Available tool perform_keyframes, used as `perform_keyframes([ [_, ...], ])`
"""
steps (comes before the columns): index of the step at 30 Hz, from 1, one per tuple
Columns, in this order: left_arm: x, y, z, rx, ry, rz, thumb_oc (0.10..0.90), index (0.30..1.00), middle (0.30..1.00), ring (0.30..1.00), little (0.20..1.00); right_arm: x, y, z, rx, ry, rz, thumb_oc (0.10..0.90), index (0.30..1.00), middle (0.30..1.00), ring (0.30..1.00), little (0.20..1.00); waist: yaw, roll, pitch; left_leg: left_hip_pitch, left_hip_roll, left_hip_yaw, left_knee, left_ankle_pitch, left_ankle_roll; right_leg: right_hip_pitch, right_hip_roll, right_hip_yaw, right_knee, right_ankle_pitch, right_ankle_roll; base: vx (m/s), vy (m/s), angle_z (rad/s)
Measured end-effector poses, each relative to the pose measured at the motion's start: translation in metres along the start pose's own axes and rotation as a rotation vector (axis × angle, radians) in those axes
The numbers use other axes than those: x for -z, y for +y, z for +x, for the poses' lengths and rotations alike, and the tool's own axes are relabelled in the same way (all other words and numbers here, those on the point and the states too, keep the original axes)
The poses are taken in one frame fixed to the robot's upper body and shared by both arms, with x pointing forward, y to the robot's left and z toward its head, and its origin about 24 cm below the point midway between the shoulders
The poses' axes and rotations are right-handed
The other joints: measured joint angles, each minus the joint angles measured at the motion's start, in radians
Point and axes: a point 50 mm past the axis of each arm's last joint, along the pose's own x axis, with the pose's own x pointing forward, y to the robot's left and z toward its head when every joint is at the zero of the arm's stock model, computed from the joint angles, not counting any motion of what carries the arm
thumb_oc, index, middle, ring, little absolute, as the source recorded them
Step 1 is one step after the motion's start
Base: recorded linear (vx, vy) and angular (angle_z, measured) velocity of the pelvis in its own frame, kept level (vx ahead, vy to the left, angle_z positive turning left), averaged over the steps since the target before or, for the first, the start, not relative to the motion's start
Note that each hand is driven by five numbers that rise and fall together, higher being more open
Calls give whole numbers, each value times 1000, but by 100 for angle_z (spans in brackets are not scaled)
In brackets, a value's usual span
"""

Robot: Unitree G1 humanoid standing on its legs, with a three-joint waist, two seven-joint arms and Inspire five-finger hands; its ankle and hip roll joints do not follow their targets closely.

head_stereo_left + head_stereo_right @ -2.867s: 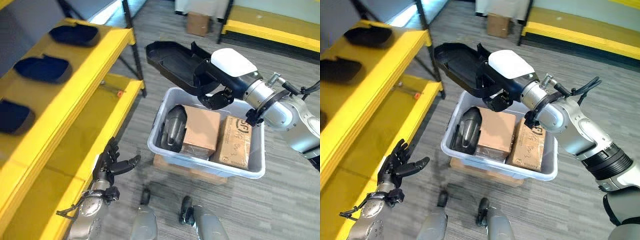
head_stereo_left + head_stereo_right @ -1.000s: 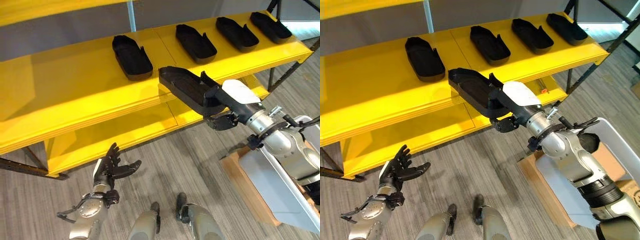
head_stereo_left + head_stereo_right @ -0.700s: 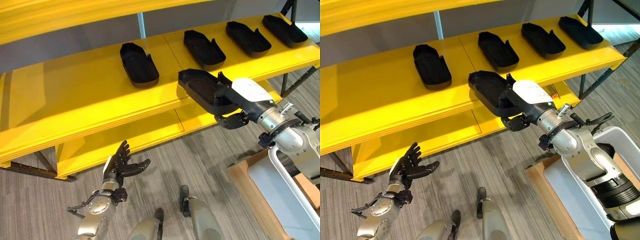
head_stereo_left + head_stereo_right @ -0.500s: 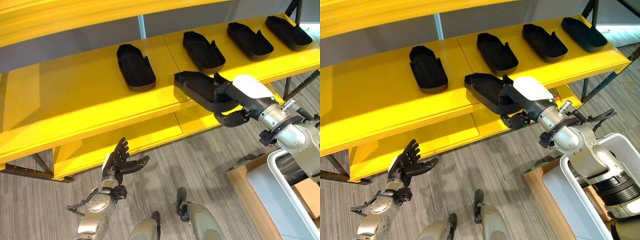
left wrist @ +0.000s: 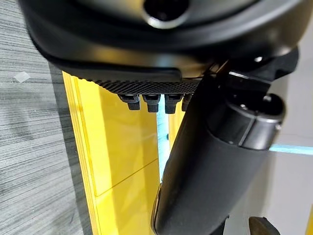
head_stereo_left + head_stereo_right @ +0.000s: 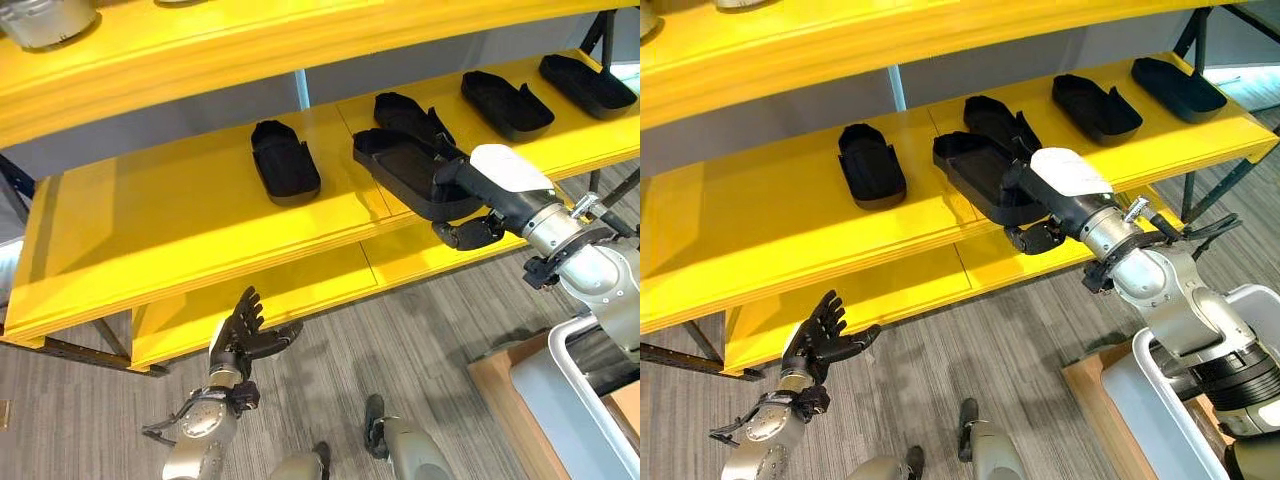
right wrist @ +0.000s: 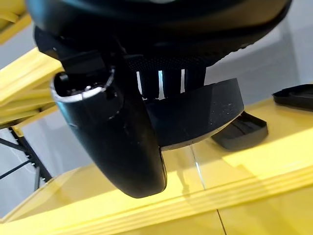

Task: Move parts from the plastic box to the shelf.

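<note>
Left eye view: since half a second ago, carried further in over the yellow shelf (image 6: 180,215); now above the board instead of at its front lip. Black tray-shaped part (image 6: 410,172) clamped in the right hand (image 6: 470,215), white-covered back of the hand on top, thumb beneath its near end, fingers inside it. Long axis running away from the hand toward the shelf's back, slightly leftward, open side up, far end just short of the grey back wall. Four more black parts lying on the same board: one (image 6: 285,160) left of the hand, one (image 6: 412,112) partly hidden behind the held part, two (image 6: 505,102) (image 6: 586,82) off to the right. Five in all, roughly parallel. Left hand (image 6: 242,335) low by the lower shelf's edge, fingers spread, holding nothing, much as before. White plastic box's (image 6: 575,390) rim below the right arm.

Right eye view: same layout; held part hanging over the board between two lying ones.

Left wrist view: fingers straight, yellow lower shelf beyond them.

Right wrist view: held part's underside just above the board, past the thumb.
</note>
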Motion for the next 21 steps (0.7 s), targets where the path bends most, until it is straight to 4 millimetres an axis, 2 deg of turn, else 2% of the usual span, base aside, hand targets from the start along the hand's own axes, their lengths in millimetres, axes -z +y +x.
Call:
perform_keyframes([
  [1, 1, -2, -1, 8, 6, -2, 900, 1000, 1000, 1000, 1000, 1, -2, -1, 0, 6, -12, 400, 300, 300, 300, 300, 17, 1, -1, -40, -5, 11, 57, 17, 1, 3, -10, -4, -15, 9, 2, 12, -58, 21],
  [2, 2, -2, -1, 9, 9, -2, 900, 1000, 1000, 1000, 1000, 2, -2, -1, 1, 7, -9, 400, 300, 300, 300, 300, 21, 4, -2, -53, 1, 21, 62, 16, 9, 5, -10, -15, -15, 0, -7, 44, -22, 31],
  [4, 1, -1, 0, 14, 6, 10, 900, 1000, 1000, 1000, 1000, 1, -1, -1, -1, 4, -7, 400, 300, 300, 300, 300, 10, -1, -1, -77, 86, 81, 41, 8, 30, 14, -14, -57, -15, -13, -31, 78, 90, 50],
  [5, -2, 1, 1, 15, 2, 22, 900, 1000, 1000, 1000, 1000, 2, -1, -3, 4, 3, -2, 400, 300, 300, 300, 300, 0, -15, 0, -87, 189, 140, -21, 18, 37, 17, -15, -80, -15, -22, -30, 116, 190, 64],
  [6, -3, 2, 2, 12, -3, 26, 900, 1000, 1000, 1000, 1000, 3, -3, -4, 20, 3, 2, 400, 300, 300, 300, 300, -16, -23, -1, -82, 281, 147, -118, 41, 32, 17, -15, -104, -15, -28, -29, 147, 251, 57],
  [7, 0, 3, 3, 2, 10, 20, 900, 1000, 1000, 1000, 1000, 5, -5, -3, 58, 13, 30, 400, 300, 300, 300, 300, -18, -24, 0, -31, 431, 104, -399, 111, -19, 14, 0, -95, -16, -24, 1, 158, 257, 29],
  [8, 4, 3, 3, -2, 25, 16, 900, 1000, 1000, 1000, 1000, 6, -4, -3, 64, 15, 38, 400, 300, 300, 300, 300, -17, -22, 2, -12, 477, 111, -479, 131, -40, 14, -1, -82, -14, -25, 7, 152, 229, 0],
  [9, 9, 3, 2, -7, 47, 11, 900, 1000, 1000, 1000, 1000, 7, 0, -3, 74, 22, 63, 400, 300, 300, 300, 300, -21, -11, -2, -7, 509, 143, -527, 157, -51, 20, -1, -85, -29, -31, 46, 137, 185, -8],
  [10, 11, 3, 1, -9, 55, 8, 900, 1000, 1000, 1000, 1000, 8, 3, -3, 87, 27, 78, 400, 300, 300, 300, 300, -31, -3, -3, -6, 522, 208, -589, 184, -54, 30, -2, -87, -48, -36, 60, 132, 187, 1],
  [12, 13, 1, 0, 1, 61, 7, 900, 1000, 1000, 1000, 1000, 13, 7, -7, 81, 61, 86, 400, 300, 300, 300, 300, -27, 12, -4, -2, 515, 242, -602, 223, -67, 48, -1, -87, -53, -16, 52, 116, 183, 0],
  [14, 15, 2, -2, -1, 68, 8, 900, 1000, 1000, 1000, 1000, 17, 12, -11, 73, 83, 99, 400, 300, 300, 300, 300, -19, 30, -10, 16, 507, 212, -599, 237, -61, 64, 14, -81, -60, -18, 51, 83, 134, -22],
  [15, 16, 4, -4, -6, 72, 9, 900, 1000, 1000, 1000, 1000, 18, 15, -13, 77, 95, 110, 400, 300, 300, 300, 300, -13, 56, -20, 29, 467, 184, -574, 243, -43, 68, 20, -67, -63, -22, 47, 154, 196, -37],
  [16, 16, 3, -5, -5, 73, 5, 900, 1000, 1000, 1000, 1000, 21, 14, -16, 81, 106, 111, 400, 300, 300, 300, 300, -20, 79, -24, 31, 448, 205, -556, 239, -25, 71, 21, -65, -61, -16, 55, 151, 174, -33],
  [17, 16, 1, -7, -1, 70, -3, 900, 1000, 1000, 1000, 1000, 22, 11, -18, 77, 112, 91, 400, 300, 300, 300, 300, -32, 116, -28, 33, 442, 219, -557, 217, 16, 68, 28, -66, -49, -20, 73, 185, 232, -13],
  [18, 14, 3, -7, 1, 61, -1, 900, 1000, 1000, 1000, 1000, 25, 15, -21, 88, 131, 112, 400, 300, 300, 300, 300, -23, 105, -28, 32, 421, 214, -543, 267, -1, 66, 0, -55, -34, -32, 95, 118, 200, -3],
  [19, 13, 3, -6, 1, 59, 0, 900, 1000, 1000, 1000, 1000, 26, 21, -23, 81, 146, 127, 400, 300, 300, 300, 300, -21, 86, -35, 34, 380, 220, -530, 258, 2, 67, -37, -39, -29, -29, 114, 92, 191, 8],
  [21, 10, 2, -5, 14, 46, 3, 900, 1000, 1000, 1000, 1000, 27, 23, -25, 72, 150, 110, 400, 300, 300, 300, 300, -14, 73, -41, 42, 313, 233, -516, 248, 4, 84, -101, -23, -42, -20, 149, 79, 185, 16],
])
